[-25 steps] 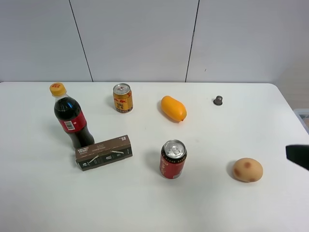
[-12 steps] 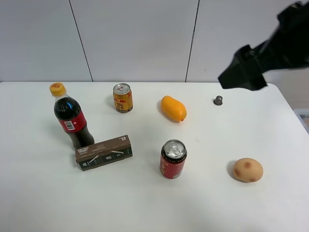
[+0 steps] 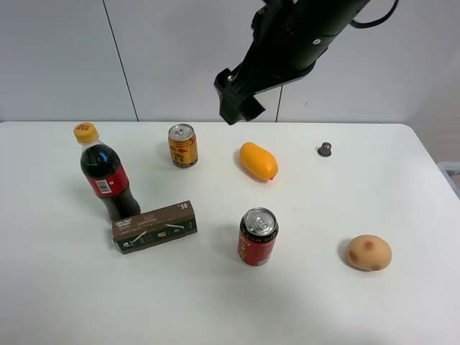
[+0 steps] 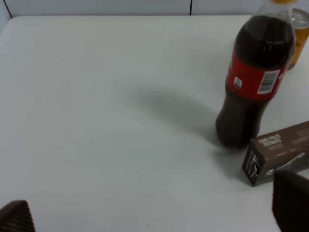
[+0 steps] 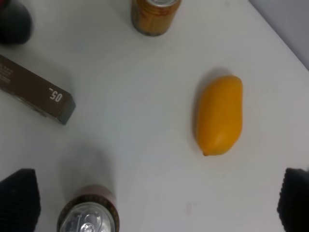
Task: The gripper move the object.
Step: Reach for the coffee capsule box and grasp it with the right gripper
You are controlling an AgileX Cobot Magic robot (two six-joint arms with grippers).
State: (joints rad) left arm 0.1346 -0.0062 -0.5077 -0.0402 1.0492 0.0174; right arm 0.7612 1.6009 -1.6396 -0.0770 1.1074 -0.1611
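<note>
The object, a long dark brown carton (image 3: 154,226) with white lettering, lies flat on the white table (image 3: 402,194) in front of a cola bottle (image 3: 108,176). My right gripper (image 3: 232,106) hangs high above the table's back middle on its black arm. In the right wrist view it is open (image 5: 157,203) and empty, with its fingertips (image 5: 19,198) far apart and one end of the carton (image 5: 36,92) off to one side. My left gripper (image 4: 152,217) is open and empty, well above the table, with the carton's end (image 4: 277,152) just beyond one fingertip (image 4: 289,203).
A yellow can (image 3: 182,146) and an orange mango (image 3: 259,161) stand at the back. A red can (image 3: 257,236) stands in the middle. A brown potato (image 3: 369,252) lies front right. A small grey cap (image 3: 325,149) sits back right.
The right arm has swung from the right edge up and to the left, and now hangs over the table's back middle. The objects on the table have not moved.
</note>
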